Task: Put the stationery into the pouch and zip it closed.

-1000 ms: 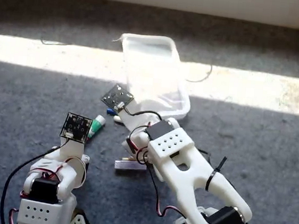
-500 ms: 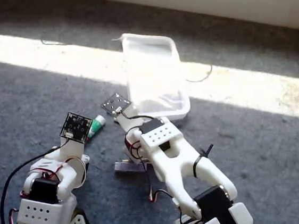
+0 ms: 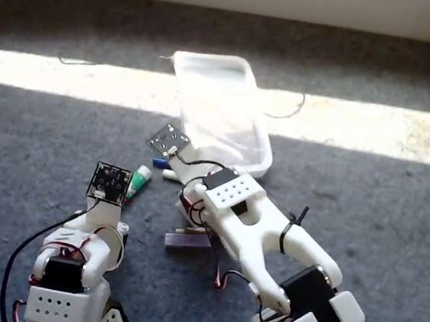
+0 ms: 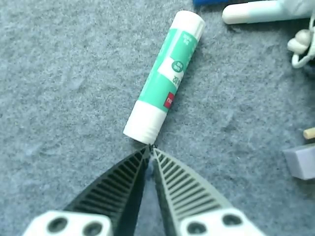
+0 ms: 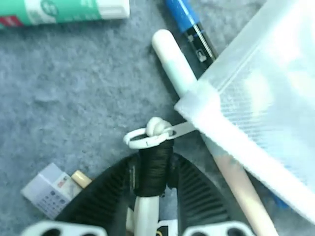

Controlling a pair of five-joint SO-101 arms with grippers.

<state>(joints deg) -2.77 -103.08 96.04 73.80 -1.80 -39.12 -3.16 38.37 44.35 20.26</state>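
Pouch (image 3: 220,108) up first in the high view: pale and translucent on the grey carpet (image 3: 377,224), far of both my arms, its long axis running near to far. My right arm (image 3: 262,227) stretches to its near-left corner. My left arm (image 3: 82,255) sits near-left, with the glue stick (image 3: 139,181) just far of it. Nothing looks packed yet, I'd say.

Over to the left wrist view: left jaws (image 4: 149,150) pressed together, tips touching the glue stick's white end. Its long axis runs straight away from me, leaning a little right. My call is that the left arm is nearest, but I'd have to spread and come across the tube.

Right wrist view now: right jaws (image 5: 153,152) sit at the zip pull (image 5: 147,133) on the pouch corner, with the white pen (image 5: 174,66) and blue pen (image 5: 187,22) just beyond. Clamped or not, I cannot tell.
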